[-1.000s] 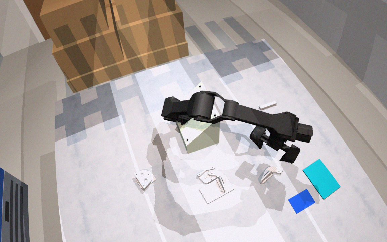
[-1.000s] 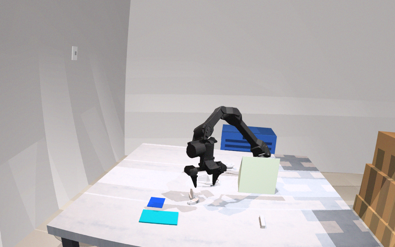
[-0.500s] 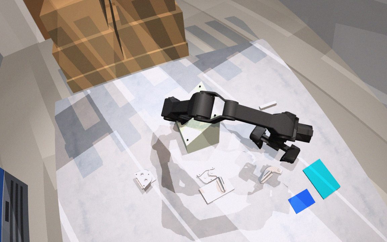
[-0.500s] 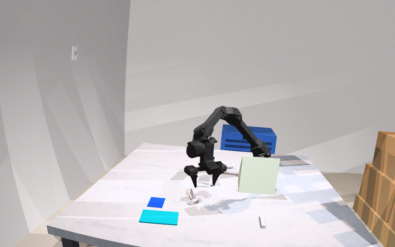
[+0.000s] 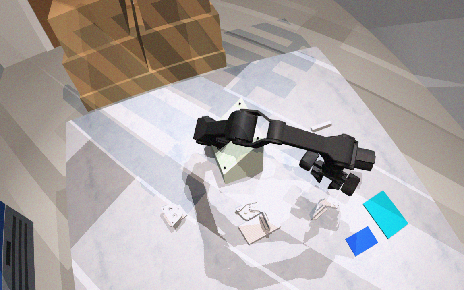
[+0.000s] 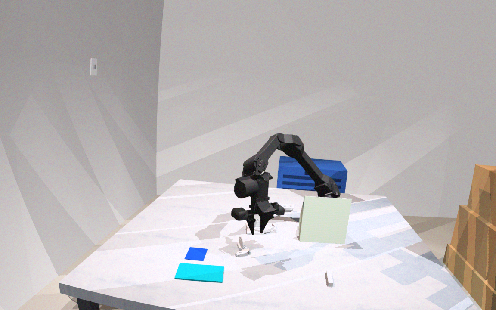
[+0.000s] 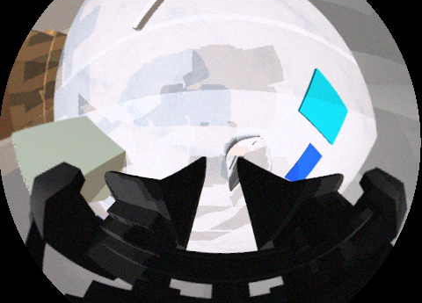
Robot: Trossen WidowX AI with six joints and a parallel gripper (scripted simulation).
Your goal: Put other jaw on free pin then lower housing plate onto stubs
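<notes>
The loose jaw (image 5: pixel 320 210) (image 6: pixel 243 252) (image 7: pixel 246 147), pale with a toothed end, lies on the table. My gripper (image 5: pixel 324 184) (image 6: pixel 257 232) (image 7: pixel 221 161) hangs above the table near it, fingers partly apart with nothing between them. In the wrist view the jaw shows beyond the right fingertip. The other jaw (image 5: pixel 264 221) is at the pale base (image 5: pixel 252 237), in the middle of the top view. Its teeth and the free pin are too small to make out clearly. The housing plate (image 5: pixel 177 212) (image 6: pixel 288 208), white with two round holes, lies apart from the base.
A tall pale green block (image 5: pixel 245 166) (image 6: pixel 324 220) (image 7: pixel 66 147) stands behind the base in the top view. A cyan tile (image 5: pixel 386 214) (image 6: pixel 199 273) (image 7: pixel 323 107) and a blue tile (image 5: pixel 361 241) (image 6: pixel 196 254) (image 7: pixel 304 162) lie beyond the loose jaw. A small white bar (image 5: pixel 321 126) (image 6: pixel 329 278) (image 7: pixel 149 13) lies farther off.
</notes>
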